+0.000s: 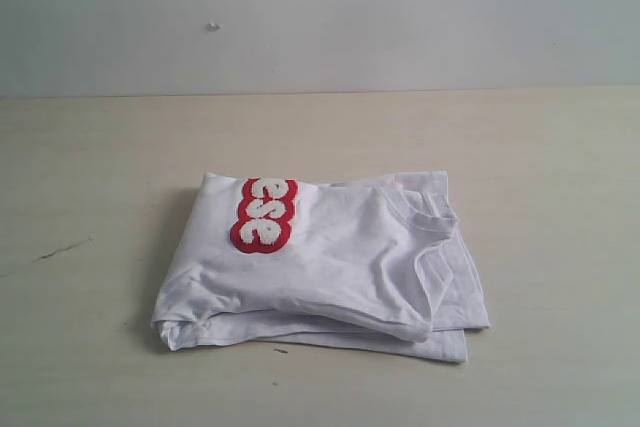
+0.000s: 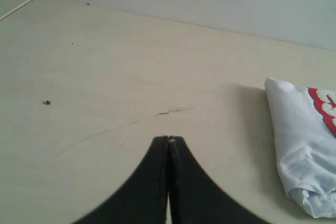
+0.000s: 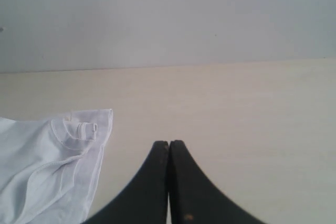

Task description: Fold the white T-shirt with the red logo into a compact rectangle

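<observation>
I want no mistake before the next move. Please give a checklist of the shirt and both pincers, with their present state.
1. White T-shirt folded into a stack: ok.
2. Its outline a neat rectangle: not ok, lower layers stick out.
3. Red logo on top, partly showing: ok.
4. Left pincer shut, empty, off the shirt: ok.
5. Right pincer shut, empty, off the shirt: ok.

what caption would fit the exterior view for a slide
Folded white cotton T-shirt with fuzzy red logo patch, lying as a rough rectangle on a pale beige table.
</observation>
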